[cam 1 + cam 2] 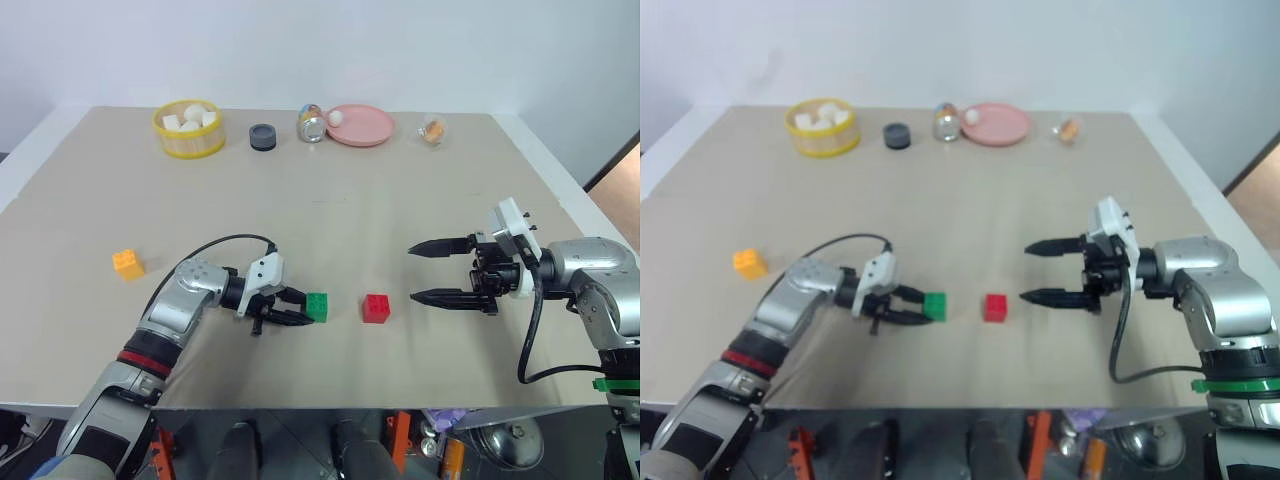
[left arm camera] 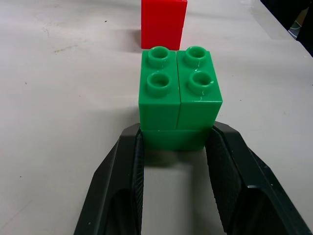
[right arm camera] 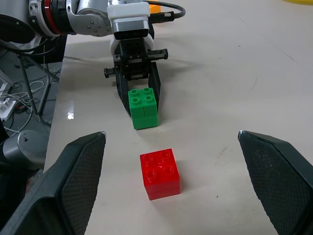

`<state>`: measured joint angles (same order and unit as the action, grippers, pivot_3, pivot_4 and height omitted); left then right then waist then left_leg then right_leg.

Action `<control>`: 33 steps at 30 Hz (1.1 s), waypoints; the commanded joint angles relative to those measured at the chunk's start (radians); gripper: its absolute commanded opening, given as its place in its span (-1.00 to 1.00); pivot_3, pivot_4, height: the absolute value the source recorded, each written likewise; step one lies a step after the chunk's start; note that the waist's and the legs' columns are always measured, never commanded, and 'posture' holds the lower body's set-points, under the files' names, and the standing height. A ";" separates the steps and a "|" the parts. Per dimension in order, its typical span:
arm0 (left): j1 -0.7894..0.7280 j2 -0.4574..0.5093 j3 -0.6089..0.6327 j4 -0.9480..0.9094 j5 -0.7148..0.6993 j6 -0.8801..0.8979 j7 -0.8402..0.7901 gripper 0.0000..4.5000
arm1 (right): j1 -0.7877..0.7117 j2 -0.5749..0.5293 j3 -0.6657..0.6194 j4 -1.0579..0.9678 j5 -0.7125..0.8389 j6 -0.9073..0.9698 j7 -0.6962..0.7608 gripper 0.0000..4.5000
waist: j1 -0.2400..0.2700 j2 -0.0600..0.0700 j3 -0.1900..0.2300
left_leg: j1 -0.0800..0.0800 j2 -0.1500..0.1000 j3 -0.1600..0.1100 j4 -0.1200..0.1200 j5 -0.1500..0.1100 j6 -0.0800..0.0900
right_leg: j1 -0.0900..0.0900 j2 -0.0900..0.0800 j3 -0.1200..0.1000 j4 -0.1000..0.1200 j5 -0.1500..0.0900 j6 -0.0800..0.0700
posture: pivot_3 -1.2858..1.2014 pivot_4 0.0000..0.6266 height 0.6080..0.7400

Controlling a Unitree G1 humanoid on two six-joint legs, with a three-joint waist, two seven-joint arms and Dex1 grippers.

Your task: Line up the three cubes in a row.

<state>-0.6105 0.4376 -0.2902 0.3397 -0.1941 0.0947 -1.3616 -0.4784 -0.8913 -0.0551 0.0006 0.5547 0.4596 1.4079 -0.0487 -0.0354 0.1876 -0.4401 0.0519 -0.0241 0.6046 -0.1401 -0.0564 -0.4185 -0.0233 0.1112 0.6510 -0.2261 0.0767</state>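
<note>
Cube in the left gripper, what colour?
Green cube, clearest in the left wrist view.

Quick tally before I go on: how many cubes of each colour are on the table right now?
Red cube: 1
Green cube: 1, clamped in the left pincer
Orange cube: 1
Total: 3

The three studded cubes are plain, unpatterned plastic: one green cube [image 1: 317, 306], one red cube [image 1: 376, 307] and one yellow-orange cube [image 1: 128, 263]. They sit on a beige table [image 1: 330, 200]. At its far edge are a yellow basket [image 1: 188, 143] of white lumps [image 1: 190, 117], a dark grey puck [image 1: 262, 137] and a pink plate [image 1: 362, 127].
</note>
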 commanded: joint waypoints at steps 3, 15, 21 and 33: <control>-0.019 -0.006 0.004 -0.019 -0.007 0.003 -0.008 -0.44 | -0.018 -0.004 -0.033 -0.025 0.015 -0.006 -0.008 1.00 | 0.000 0.000 0.000 | 0.000 0.000 0.000 0.000 0.000 0.000 | 0.000 0.000 0.000 0.000 0.000 0.000 | 0.03 -0.52 1.00; 0.004 0.004 0.013 -0.077 -0.030 0.069 -0.019 0.97 | -0.037 0.001 -0.029 -0.009 0.016 -0.007 -0.015 1.00 | 0.000 0.000 0.000 | 0.000 0.000 0.000 0.000 0.000 0.000 | 0.000 0.000 0.000 0.000 0.000 0.000 | 0.03 -0.52 1.00; 0.027 0.039 0.042 -0.138 -0.046 0.098 -0.010 0.97 | -0.056 0.005 -0.028 0.004 0.016 -0.004 -0.011 1.00 | 0.000 0.000 0.000 | 0.000 0.000 0.000 0.000 0.000 0.000 | 0.000 0.000 0.000 0.000 0.000 0.000 | 0.03 -0.52 1.00; 0.160 0.252 0.222 -0.273 -0.105 0.127 0.043 0.97 | -0.082 0.001 -0.031 0.015 0.022 0.006 -0.001 1.00 | -0.001 0.000 0.000 | 0.000 0.001 0.000 0.000 0.000 0.000 | 0.000 0.000 0.000 0.000 0.000 0.000 | 0.03 -0.52 1.00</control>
<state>-0.4609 0.6685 -0.1141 0.1195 -0.2730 0.2195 -1.3347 -0.5329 -0.8780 -0.0546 0.0273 0.5564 0.4634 1.3979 -0.0492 -0.0353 0.1877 -0.4398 0.0525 -0.0239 0.6044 -0.1401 -0.0563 -0.4187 -0.0235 0.1110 0.6511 -0.2262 0.0762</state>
